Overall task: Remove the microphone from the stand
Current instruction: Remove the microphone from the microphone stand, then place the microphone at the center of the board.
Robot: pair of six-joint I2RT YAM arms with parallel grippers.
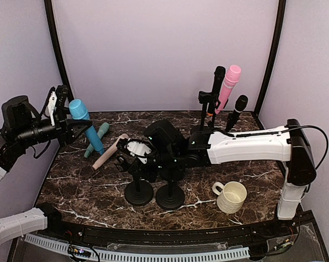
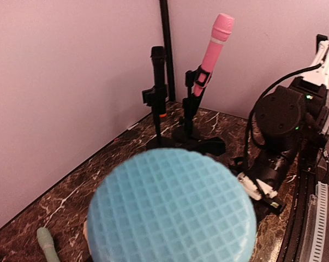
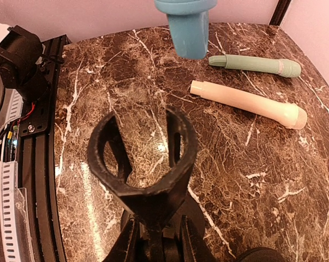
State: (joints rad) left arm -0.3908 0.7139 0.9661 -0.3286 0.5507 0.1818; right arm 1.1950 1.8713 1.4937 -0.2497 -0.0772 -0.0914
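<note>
your left hand (image 1: 62, 119) was clenched on the blue mic (image 1: 88, 130), gripping it near the head. the mic was tilted, head up, over the left side of the surface (image 1: 71, 180), well apart from the stand (image 3: 145, 180). in the right wrist view its tail end hung beyond the empty clip, not touching it. your right hand (image 3: 156, 240) was clamped on the stand's stem below the clip, with the arm reaching across from the right. a second stand (image 1: 170, 195) stood just beside it. a green mic (image 3: 256, 64) and a beige mic (image 3: 246, 101) lay side by side on the surface near the blue mic's tail. a pink mic (image 1: 228, 86) and black mics (image 1: 217, 82) stood at the back right. a cup (image 1: 231, 196) sat front right.
</note>
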